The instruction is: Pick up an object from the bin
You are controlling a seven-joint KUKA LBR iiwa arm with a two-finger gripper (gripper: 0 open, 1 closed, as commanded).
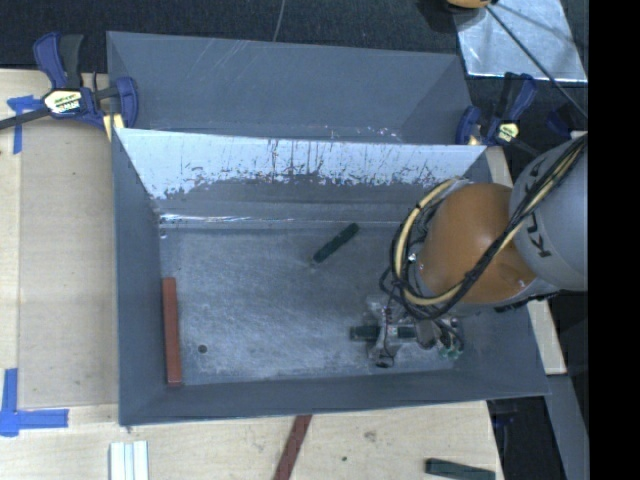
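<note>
Hand [386, 345] sits apart from dark green stick [335, 243].

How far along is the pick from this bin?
Done: the tool sits low in the bin, toward the view's lower right. In hand: nothing seen lifted. Left: grasp and lift; the dark green marker and reddish-brown bar lie on the floor, apart from it.

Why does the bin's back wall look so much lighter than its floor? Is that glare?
In the camera view, likely yes: the sloping back wall catches the light and looks pale, with a thin bright streak along its foot; the floor is duller; the dark green pen-like thing on it throws hardly any shadow.
</note>
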